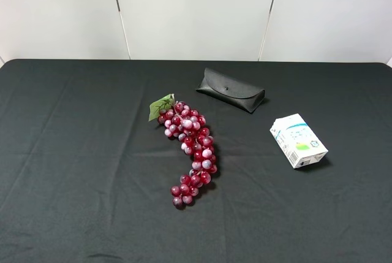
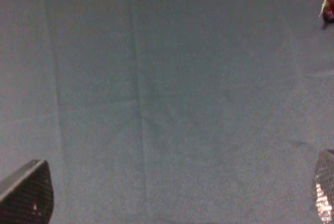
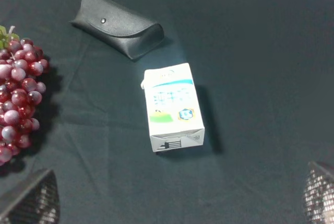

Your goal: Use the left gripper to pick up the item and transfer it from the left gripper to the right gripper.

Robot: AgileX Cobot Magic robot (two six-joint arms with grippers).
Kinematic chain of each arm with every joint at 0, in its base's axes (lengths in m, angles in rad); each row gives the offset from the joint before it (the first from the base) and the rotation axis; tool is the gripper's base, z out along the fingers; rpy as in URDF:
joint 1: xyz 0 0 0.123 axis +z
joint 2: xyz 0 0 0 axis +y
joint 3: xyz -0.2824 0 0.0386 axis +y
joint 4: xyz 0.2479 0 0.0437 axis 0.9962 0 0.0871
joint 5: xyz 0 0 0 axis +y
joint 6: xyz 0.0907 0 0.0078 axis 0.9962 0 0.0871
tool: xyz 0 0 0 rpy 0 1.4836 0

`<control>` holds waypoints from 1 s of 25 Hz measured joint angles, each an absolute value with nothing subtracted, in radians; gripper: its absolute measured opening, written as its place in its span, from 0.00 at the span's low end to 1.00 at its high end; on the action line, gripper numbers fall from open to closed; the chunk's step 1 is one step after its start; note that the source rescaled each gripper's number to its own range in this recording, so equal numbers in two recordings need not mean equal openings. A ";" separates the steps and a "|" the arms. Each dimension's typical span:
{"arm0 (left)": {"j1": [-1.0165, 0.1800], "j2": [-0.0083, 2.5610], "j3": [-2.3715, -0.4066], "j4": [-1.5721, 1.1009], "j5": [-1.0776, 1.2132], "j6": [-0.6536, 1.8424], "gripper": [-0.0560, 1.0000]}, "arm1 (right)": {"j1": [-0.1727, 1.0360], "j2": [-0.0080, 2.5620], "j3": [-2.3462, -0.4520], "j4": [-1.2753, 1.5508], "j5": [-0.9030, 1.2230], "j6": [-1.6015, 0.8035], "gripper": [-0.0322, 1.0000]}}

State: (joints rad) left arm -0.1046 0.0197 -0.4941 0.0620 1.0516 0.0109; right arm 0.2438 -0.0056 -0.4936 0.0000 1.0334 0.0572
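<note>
The item point(image 1: 298, 140) is a small white carton with blue print and a green patch, lying on its side on the black cloth at the right; the right wrist view shows the item point(image 3: 173, 106) lying some way off from the fingertips. Neither arm appears in the high view. My left gripper point(image 2: 177, 195) stands open over bare cloth, only its two fingertips point(image 2: 28, 192) showing at the frame's corners. My right gripper point(image 3: 177, 195) is open too, its fingertips point(image 3: 31, 198) wide apart, with nothing between them.
A bunch of red grapes point(image 1: 190, 152) with a green leaf lies mid-table. A black flap case point(image 1: 231, 89) sits behind it, toward the back. The black cloth point(image 1: 73, 152) covers the whole table, and white wall panels stand behind.
</note>
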 joint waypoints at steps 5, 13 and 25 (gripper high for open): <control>-0.105 0.020 -0.494 0.062 1.052 0.011 1.00 | 0.244 -0.006 -0.494 0.000 1.027 0.057 1.00; -0.105 0.020 -0.494 0.062 1.052 0.011 1.00 | 0.224 -0.006 -0.494 0.000 1.027 0.057 1.00; -0.105 0.020 -0.494 0.061 1.053 0.011 1.00 | -0.021 -0.006 -0.494 0.000 1.026 0.057 1.00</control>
State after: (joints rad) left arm -0.1046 0.0197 -0.4941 0.0608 1.0535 0.0109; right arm -0.0207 -0.0056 -0.4936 0.0000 1.0261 0.0572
